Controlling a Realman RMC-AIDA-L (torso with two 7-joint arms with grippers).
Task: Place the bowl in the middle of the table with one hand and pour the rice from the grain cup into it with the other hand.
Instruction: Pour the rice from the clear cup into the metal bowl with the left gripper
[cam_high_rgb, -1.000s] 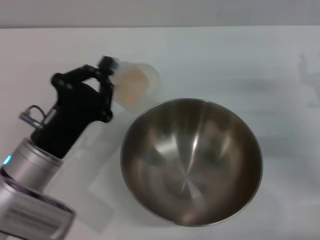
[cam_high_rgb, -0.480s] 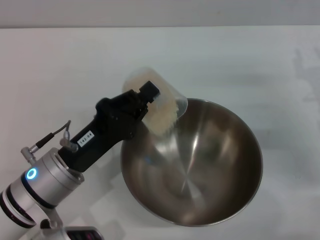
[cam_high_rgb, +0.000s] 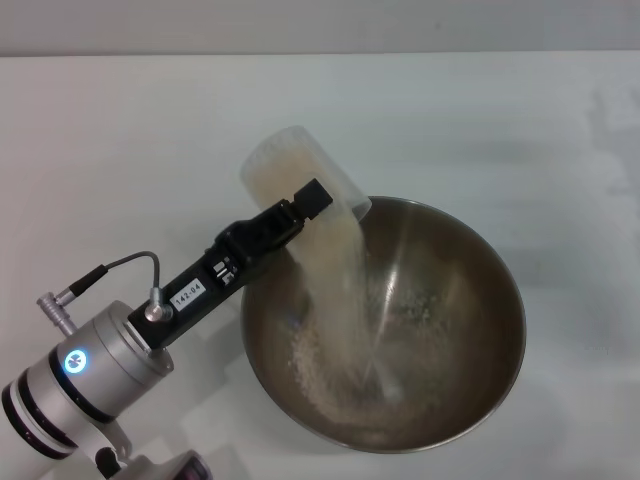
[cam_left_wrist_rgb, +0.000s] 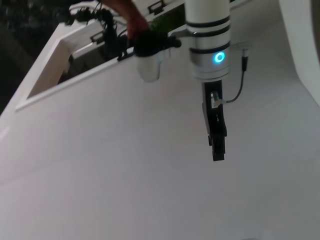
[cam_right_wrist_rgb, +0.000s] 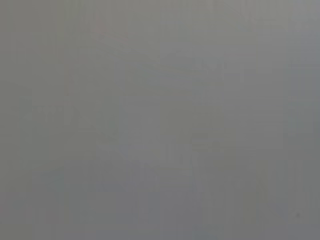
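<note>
Rice (cam_high_rgb: 340, 300) falls in a pale stream from the grain cup (cam_high_rgb: 300, 185) into the bowl (cam_high_rgb: 460, 300), and a thin layer of grains already lies at the bowl's bottom. The left pincer (cam_high_rgb: 305, 205) is closed on the grain cup; one black finger (cam_high_rgb: 312, 196) lies across the cup's side, while the other finger is hidden under the first, with only the cup's thin wall between them. The left arm comes up from the near left corner of the bench (cam_high_rgb: 120, 130), with a blue ring light on its silver wrist.

The grain cup is tipped strongly. Its long axis runs from far left to near right; the closed base points to the far left corner and is the higher end, and the open mouth points down over the bowl's far left rim. The bowl stands upright, its opening facing up, about in the middle of the bench and a little toward the near edge.

The bench is plain white and flat, and a grey wall runs behind its far edge. The left wrist view gives a dim white surface and a silver-and-black arm with a blue light. The right pincer is seen only in the left wrist view; the right wrist view is only an even grey.
</note>
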